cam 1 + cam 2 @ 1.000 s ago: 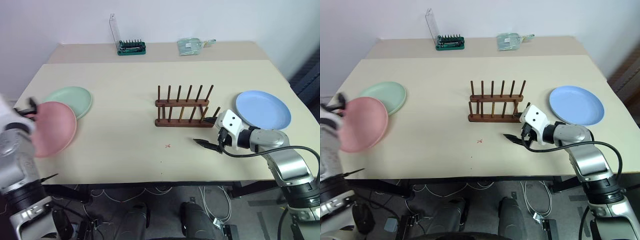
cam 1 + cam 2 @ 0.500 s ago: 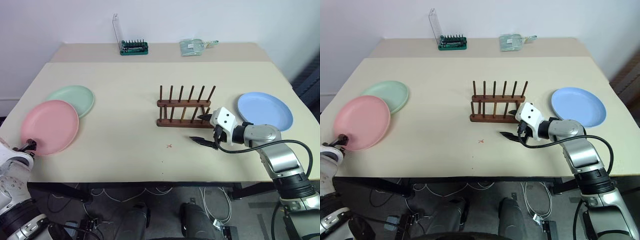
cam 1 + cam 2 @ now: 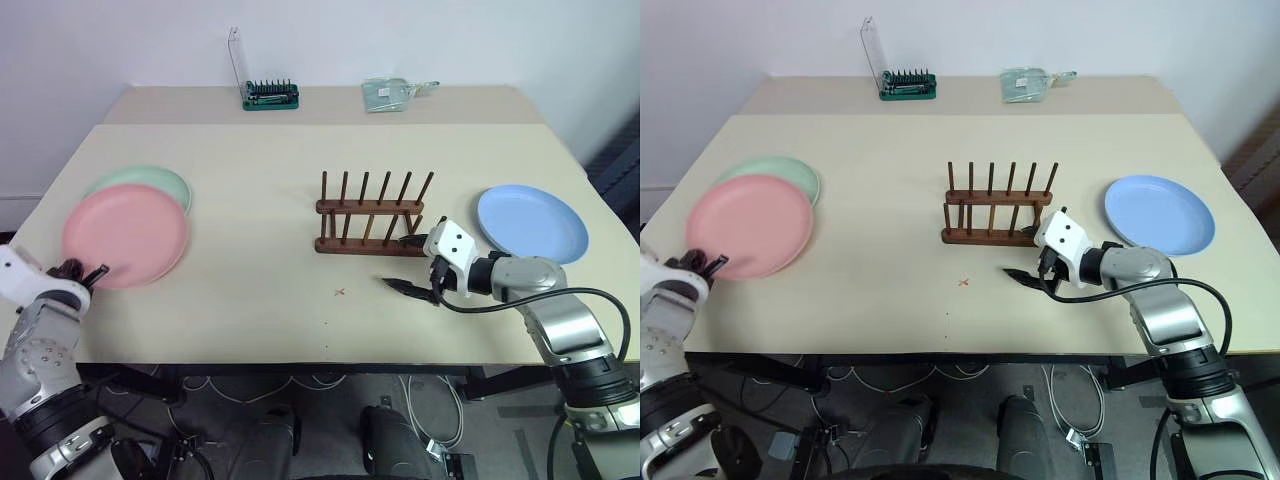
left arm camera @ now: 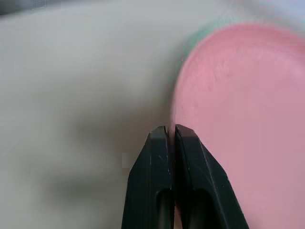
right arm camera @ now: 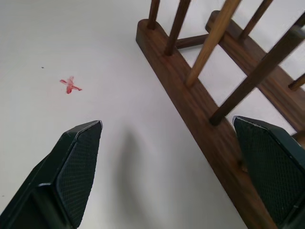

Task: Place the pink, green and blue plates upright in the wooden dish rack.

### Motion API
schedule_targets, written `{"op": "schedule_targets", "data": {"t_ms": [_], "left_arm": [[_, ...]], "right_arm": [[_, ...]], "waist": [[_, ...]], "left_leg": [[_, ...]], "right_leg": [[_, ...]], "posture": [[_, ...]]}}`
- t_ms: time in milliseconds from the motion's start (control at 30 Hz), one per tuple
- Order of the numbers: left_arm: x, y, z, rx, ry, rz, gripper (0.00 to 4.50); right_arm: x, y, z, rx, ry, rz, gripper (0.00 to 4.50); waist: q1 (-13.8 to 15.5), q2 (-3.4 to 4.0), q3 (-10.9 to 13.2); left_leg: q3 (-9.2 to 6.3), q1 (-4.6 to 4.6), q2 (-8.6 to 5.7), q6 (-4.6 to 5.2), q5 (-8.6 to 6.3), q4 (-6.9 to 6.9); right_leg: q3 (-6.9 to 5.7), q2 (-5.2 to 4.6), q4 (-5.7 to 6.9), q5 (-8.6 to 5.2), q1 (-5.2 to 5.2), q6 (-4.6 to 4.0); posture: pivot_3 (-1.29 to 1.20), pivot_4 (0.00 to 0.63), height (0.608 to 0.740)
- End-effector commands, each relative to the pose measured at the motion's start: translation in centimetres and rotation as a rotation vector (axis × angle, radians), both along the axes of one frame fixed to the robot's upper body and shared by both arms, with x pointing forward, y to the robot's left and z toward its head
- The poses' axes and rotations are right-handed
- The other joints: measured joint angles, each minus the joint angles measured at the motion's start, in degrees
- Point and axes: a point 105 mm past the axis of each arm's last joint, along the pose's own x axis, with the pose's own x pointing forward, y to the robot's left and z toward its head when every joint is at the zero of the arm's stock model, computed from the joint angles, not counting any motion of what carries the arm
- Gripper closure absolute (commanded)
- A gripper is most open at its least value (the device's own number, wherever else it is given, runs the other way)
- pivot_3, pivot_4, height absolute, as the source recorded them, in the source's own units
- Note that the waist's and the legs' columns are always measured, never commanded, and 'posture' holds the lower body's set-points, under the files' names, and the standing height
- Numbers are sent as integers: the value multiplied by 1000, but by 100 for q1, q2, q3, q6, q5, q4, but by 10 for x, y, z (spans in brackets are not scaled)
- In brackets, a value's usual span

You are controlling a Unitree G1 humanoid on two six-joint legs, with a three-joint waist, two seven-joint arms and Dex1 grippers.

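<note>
The pink plate (image 3: 125, 235) lies at the table's left, overlapping the near part of the green plate (image 3: 150, 178). My left gripper (image 3: 82, 271) is shut on the pink plate's near rim (image 4: 172, 114), and its fingers (image 4: 155, 157) pinch the edge. The blue plate (image 3: 532, 223) lies flat at the right. The wooden dish rack (image 3: 370, 215) stands empty mid-table. Just in front of the rack's right end, my right gripper (image 3: 405, 263) hovers open with nothing in it. Its fingertips (image 5: 78, 167) straddle bare table beside the rack rail (image 5: 200, 114).
A green bit holder with a clear lid (image 3: 268, 95) and a small plastic bag (image 3: 392, 92) sit at the table's far edge. A small red cross (image 3: 340, 292) marks the tabletop in front of the rack. The table's front edge (image 3: 300, 358) runs just below both grippers.
My left gripper has closed on the pink plate's near rim. The pink plate has shifted to the right and now covers more of the green plate. The right arm has stayed in place.
</note>
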Motion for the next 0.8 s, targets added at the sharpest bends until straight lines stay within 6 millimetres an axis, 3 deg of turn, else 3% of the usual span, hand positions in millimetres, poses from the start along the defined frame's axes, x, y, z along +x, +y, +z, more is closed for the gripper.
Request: {"op": "schedule_targets", "data": {"t_ms": [33, 167, 267, 333, 400, 500, 800], "left_arm": [[16, -29, 64, 153, -190, -82, 4446], [37, -68, 96, 271, -247, -167, 4446], [67, -132, 130, 360, -313, -295, 4446], [76, -159, 143, 397, -336, -340, 4446], [80, -172, 149, 417, -337, -350, 4446], [86, -220, 168, 425, -393, -457, 4446], [79, -280, 168, 384, -391, -626, 4446]], "right_arm": [[4, 8, 43, 58, -120, 31, 0], [7, 24, 72, 113, -193, 71, 0], [12, 53, 98, 72, -362, 125, 0], [14, 65, 104, 41, -431, 150, 0], [15, 72, 106, 18, -472, 165, 0], [27, 84, 109, -112, -620, 152, 0], [42, 104, 120, -226, -863, 112, 0]], "waist": [[-12, 0, 1], [-59, 1, 1], [-41, -9, 9], [-18, -12, 8], [-21, -12, 8], [-49, -11, 8], [-177, -11, 10]], "left_leg": [[2, 0, 0, 0, 0, -1], [5, 2, 1, 0, 0, -4], [1, -2, 1, -5, 4, -2], [1, -4, 0, -7, 5, 1], [1, -6, -2, -9, 6, 1], [4, -5, -2, -31, 16, -1], [4, -9, 1, -32, 18, -6]], "right_leg": [[1, 0, -1, 0, 0, -1], [1, 1, -1, 2, -2, -2], [0, 6, 0, 3, -4, -4], [0, 6, -3, 7, -2, -2], [0, 6, -11, 10, -1, 4], [2, 4, -11, 11, -6, 7], [3, 7, -3, 12, -16, 7]], "posture": [[0, 150, 740], [0, 150, 740], [0, 150, 740], [0, 150, 740], [0, 150, 740], [0, 150, 740], [0, 150, 740]]}}
